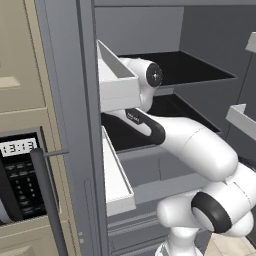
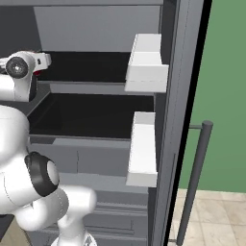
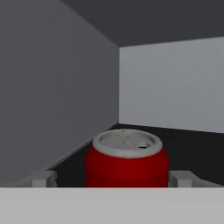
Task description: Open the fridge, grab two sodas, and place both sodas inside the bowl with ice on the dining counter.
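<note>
Now the tool (image 3: 114, 179) stands wide open, gripping nothing, its fingertips (image 3: 43, 178) flanking a red soda (image 3: 127, 159) that sits on a dark shelf (image 3: 197, 144) inside the open fridge (image 1: 75, 125).

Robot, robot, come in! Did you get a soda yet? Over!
Jaws open, one each side of a soda, not gripping yet. Soda upright on the dark shelf inside the open fridge. Nothing in the way.

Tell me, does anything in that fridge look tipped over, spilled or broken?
Nothing stands out. The red soda stands upright on the dark shelf, with no spill around it. The open gripper has a finger at each side of it. The fridge door bins sit level.
</note>
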You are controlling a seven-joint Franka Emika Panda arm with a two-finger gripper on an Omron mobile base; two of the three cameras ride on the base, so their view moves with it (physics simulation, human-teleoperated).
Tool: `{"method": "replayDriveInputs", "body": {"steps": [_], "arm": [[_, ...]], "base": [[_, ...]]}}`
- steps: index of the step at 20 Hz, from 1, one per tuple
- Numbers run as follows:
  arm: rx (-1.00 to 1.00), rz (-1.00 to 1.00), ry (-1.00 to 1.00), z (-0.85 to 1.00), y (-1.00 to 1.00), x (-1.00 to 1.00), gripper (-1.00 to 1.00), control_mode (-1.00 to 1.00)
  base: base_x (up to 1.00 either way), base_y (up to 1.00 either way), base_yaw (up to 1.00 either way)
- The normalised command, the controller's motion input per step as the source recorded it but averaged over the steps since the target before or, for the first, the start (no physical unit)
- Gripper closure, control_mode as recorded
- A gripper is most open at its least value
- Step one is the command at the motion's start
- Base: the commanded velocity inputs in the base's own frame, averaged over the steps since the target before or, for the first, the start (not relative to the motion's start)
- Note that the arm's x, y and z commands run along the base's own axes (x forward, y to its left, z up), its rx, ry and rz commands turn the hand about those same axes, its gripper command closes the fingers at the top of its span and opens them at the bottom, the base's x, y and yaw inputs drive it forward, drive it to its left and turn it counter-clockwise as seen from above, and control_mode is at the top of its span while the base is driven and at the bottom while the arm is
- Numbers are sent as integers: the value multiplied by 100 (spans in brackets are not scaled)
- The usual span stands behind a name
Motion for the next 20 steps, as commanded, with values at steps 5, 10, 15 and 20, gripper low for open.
{"method": "replayDriveInputs", "body": {"steps": [5,10,15,20], "arm": [[0,1,2,-1,20,14,100,-100],[-1,0,3,-1,2,4,100,-100],[0,0,0,-3,0,0,100,-100],[0,0,0,-6,-1,0,100,-100]], "base": [[0,0,0],[0,0,0],[0,0,0],[0,0,0]]}}
